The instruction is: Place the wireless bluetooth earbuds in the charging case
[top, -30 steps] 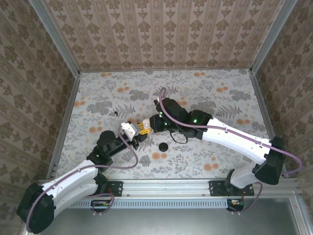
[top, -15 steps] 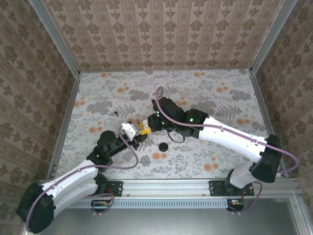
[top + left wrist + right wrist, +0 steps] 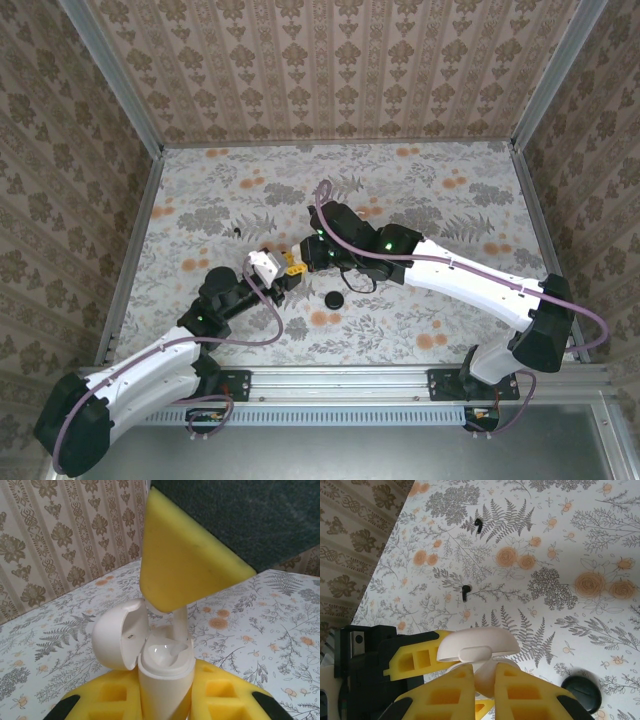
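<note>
**Left claw** (image 3: 165, 702): closed on the lower body of the charging case (image 3: 165, 677), with the case opening facing up. This grip fixes the case so that it cannot slide or tip under insertion load. The lid (image 3: 119, 641) is hinged fully back to one side of the case opening, so the approach from above is unobstructed.

**Right claw** (image 3: 487, 682): closed on 1 earbud (image 3: 179, 622), directly above the case. The earbud stem points down and its lower end is at the case rim. Gripping the bud by its upper part leaves the stem free to enter its well.

**Case opening:** a glossy white form (image 3: 162, 655) sits inside the case. It is possibly the 2nd earbud, already seated, but the view is too poor to confirm.

**Surroundings:** the black disc (image 3: 581, 692) lies on the surface (image 3: 280, 615) near the case, clear of both claws.

**Step in hand (judgement):** insertion of the held earbud. Alignment of the stem to its well is the controlling factor, and a tilted stem is likely to catch on the case rim.
</note>
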Robot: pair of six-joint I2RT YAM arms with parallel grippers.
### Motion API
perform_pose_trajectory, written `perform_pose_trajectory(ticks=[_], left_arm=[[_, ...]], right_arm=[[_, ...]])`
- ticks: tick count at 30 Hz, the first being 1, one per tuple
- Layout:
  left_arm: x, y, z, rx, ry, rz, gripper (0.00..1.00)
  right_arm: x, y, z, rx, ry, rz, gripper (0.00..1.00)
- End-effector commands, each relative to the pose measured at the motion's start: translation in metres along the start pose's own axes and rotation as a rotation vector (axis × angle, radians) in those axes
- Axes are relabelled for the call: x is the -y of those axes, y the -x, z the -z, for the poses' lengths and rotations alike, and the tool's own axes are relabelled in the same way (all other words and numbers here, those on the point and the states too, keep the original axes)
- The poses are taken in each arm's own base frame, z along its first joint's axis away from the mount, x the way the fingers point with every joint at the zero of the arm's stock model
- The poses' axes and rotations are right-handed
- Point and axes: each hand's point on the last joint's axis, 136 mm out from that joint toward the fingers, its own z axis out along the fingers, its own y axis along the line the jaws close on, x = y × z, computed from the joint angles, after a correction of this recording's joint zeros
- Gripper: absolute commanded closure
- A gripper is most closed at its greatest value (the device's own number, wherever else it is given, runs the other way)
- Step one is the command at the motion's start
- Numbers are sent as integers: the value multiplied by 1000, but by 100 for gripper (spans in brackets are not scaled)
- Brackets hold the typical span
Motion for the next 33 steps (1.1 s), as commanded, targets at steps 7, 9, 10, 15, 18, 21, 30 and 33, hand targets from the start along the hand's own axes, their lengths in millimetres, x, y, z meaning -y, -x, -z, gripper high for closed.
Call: perform_pose_trajectory(ticks=[7, 9, 10, 15, 18, 21, 30, 33], left_arm=[[2, 20, 0, 56, -11, -29, 100], [3, 21, 0, 57, -13, -28, 100], [3, 21, 0, 59, -15, -28, 100], [3, 22, 1, 61, -13, -27, 100], [3, 22, 1, 61, -13, -27, 100], [3, 21, 1, 60, -14, -27, 100], [3, 22, 1, 61, -14, -27, 100], [4, 21, 1, 58, -19, -24, 100]], right_arm=[[4, -13, -8, -74, -48, -11, 85], [4, -11, -9, -71, -53, -10, 84], [4, -10, -9, -70, -57, -9, 84], [5, -9, -7, -66, -65, -8, 79], [4, -8, -6, -61, -57, -11, 73], [2, -4, -3, -49, -52, -12, 67], [-1, 8, 10, -14, -34, -18, 60], [0, 14, 19, 10, -20, -24, 59]])
